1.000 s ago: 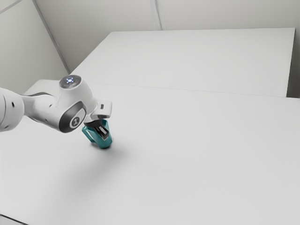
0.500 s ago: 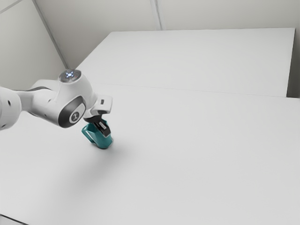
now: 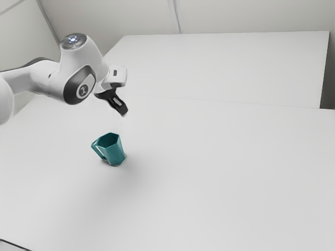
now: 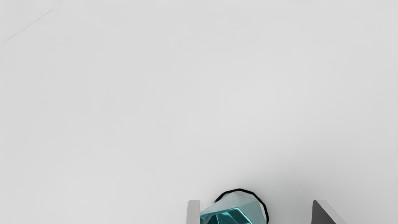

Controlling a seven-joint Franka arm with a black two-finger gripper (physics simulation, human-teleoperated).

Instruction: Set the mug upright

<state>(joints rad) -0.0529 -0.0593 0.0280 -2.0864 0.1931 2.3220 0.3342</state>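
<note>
High above the table, the gripper (image 3: 121, 112) hangs over the mug with a wide gap of air beneath it. The teal faceted mug (image 3: 112, 150) stands upright on its base, its opening facing up and its handle toward the exterior view's left. In the wrist view the gripper (image 4: 256, 205) is open, its two fingers far apart and holding nothing. Part of the mug (image 4: 248, 205) appears beyond the fingers, near one of them; the rest of it is cut off by the picture's edge.
The white table (image 3: 209, 172) spreads around the mug, with a thin seam across it. Behind lies another white surface (image 3: 220, 68) near the grey walls. A dark-edged corner of something (image 3: 13, 246) shows at the exterior view's lower left.
My hand has risen well away from the mug, and the fingers that were at its rim have come out of it. The mug has stayed in place.
</note>
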